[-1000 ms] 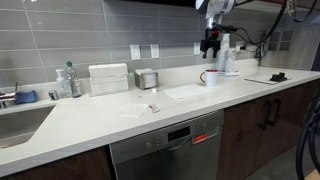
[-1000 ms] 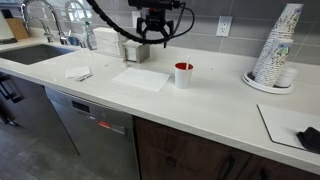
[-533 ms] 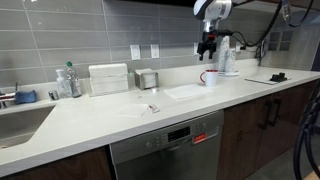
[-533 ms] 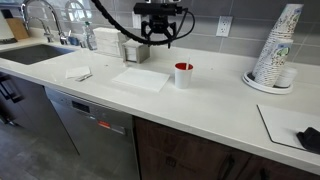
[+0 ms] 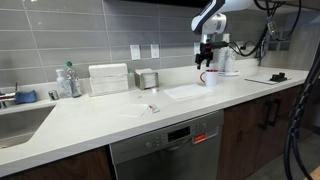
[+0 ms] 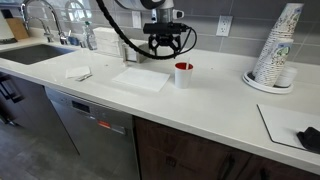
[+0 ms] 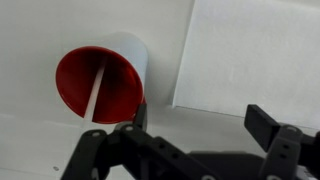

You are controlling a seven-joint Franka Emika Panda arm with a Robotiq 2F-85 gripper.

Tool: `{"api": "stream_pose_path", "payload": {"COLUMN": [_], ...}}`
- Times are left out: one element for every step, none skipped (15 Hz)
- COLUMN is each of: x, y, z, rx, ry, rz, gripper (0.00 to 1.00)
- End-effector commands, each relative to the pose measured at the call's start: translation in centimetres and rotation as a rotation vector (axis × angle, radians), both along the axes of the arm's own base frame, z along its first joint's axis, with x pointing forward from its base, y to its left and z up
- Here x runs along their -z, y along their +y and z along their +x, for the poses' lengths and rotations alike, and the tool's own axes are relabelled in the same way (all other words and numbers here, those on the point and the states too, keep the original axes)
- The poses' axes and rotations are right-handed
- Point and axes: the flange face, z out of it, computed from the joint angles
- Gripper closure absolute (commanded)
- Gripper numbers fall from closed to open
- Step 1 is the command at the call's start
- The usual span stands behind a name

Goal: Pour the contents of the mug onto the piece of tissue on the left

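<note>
**Fingers poised over the mug, grasp not yet made**

The gripper (image 6: 167, 50) hovers just above the mug (image 6: 183, 75), a touch towards the tissue side in an exterior view. The fingers (image 7: 268, 125) are spread wide with nothing between them. The mug stands upright on the worktop (image 6: 205, 112), just beside the piece of tissue (image 6: 142, 79), which lies flat and bare. In the wrist view the red inside of the mug gapes up at the camera. I cannot make out the contents in there, only a pale streak. So this reads as the approach-to-grasp step, with the pour not yet begun. The next move, I'd judge, calls for lining the fingers up across the mug's wall, dropping down and closing firmly. After that comes lifting it over the sheet and tipping it without overshooting the edge.
</note>
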Motion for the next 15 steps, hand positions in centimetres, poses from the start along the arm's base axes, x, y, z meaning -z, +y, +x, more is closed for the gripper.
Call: {"api": "stream_pose_path", "payload": {"x": [1.7, 2.1, 2.5, 2.9, 3.2, 3.6, 3.8, 4.0, 4.3, 4.4, 4.7, 4.9, 5.1, 5.3, 5.6], "y": [-1.5, -1.7, -1.9, -2.0, -2.2, -2.2, -2.3, -2.3, -2.4, -2.4, -2.3, -2.3, -2.3, -2.3, -2.3], "z": [1.5, 1.5, 1.7, 1.7, 1.9, 1.9, 2.1, 2.2, 2.3, 2.5, 2.5, 2.6, 2.8, 2.9, 3.0], "rx": [-0.007, -0.011, -0.007, -0.009, -0.009, -0.007, -0.001, -0.005, -0.005, -0.008, -0.012, -0.012, -0.013, -0.012, -0.009], "ry": [-0.034, -0.022, -0.021, -0.005, -0.002, 0.003, 0.001, 0.009, 0.010, 0.013, 0.021, 0.023, 0.023, 0.023, 0.029], "rz": [-0.041, -0.038, -0.051, -0.047, -0.056, -0.062, -0.080, -0.083, -0.093, -0.097, -0.096, -0.098, -0.099, -0.102, -0.099], "gripper": [0.00, 0.00, 0.00, 0.00, 0.00, 0.00, 0.00, 0.00, 0.00, 0.00, 0.00, 0.18, 0.27, 0.34, 0.42]}}
